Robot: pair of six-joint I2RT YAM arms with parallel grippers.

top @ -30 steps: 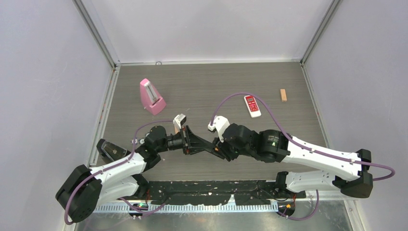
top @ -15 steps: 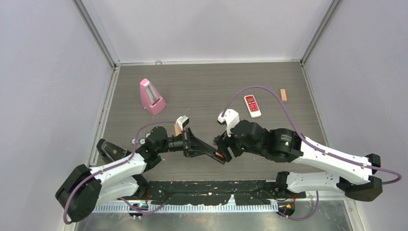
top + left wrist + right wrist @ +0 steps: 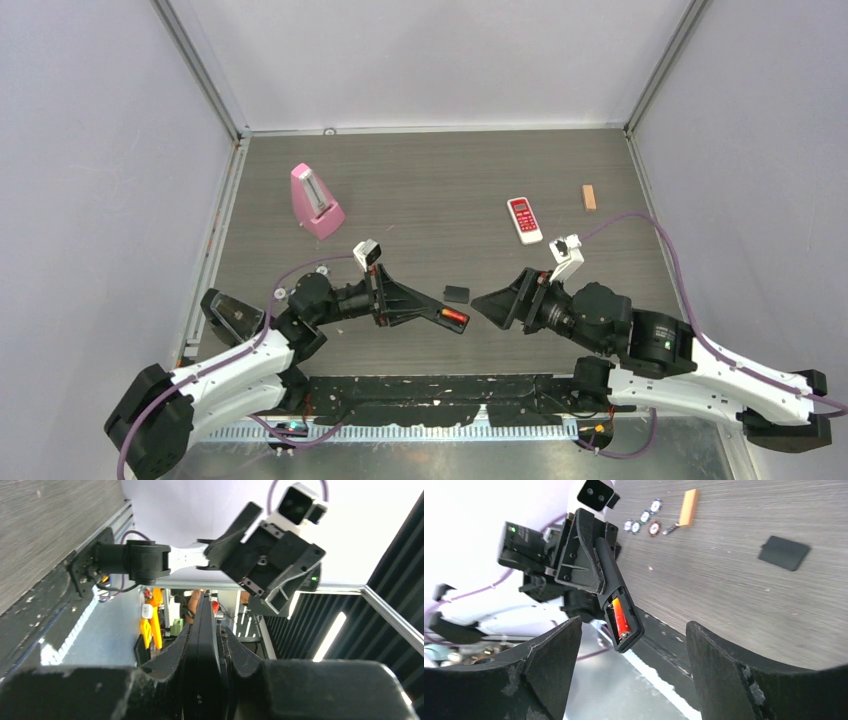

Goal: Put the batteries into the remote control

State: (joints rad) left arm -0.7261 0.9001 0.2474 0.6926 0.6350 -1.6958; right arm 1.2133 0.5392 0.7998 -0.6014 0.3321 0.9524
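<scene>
My left gripper [image 3: 410,303] is shut on a black remote control [image 3: 440,312], held above the table's near middle with its open battery bay towards the right arm. One orange-red battery [image 3: 620,617] lies in that bay [image 3: 456,318]. In the left wrist view the remote [image 3: 205,645] stands edge-on between the closed jaws. My right gripper [image 3: 485,302] is open, empty and just right of the remote's end; its wrist view looks at the remote [image 3: 616,597] through its spread fingers [image 3: 549,660]. The bay's black cover [image 3: 457,293] lies flat on the table [image 3: 784,553].
A white and red remote [image 3: 523,220] lies at centre right, with a tan block [image 3: 589,197] beyond it. At back left stands a pink metronome [image 3: 317,200]. Another tan block [image 3: 687,507] and small round discs [image 3: 644,519] lie by the left arm.
The right gripper has opened and drawn back to the right, away from the remote. An orange-red battery now shows in the remote's bay. The left gripper still holds the remote.
</scene>
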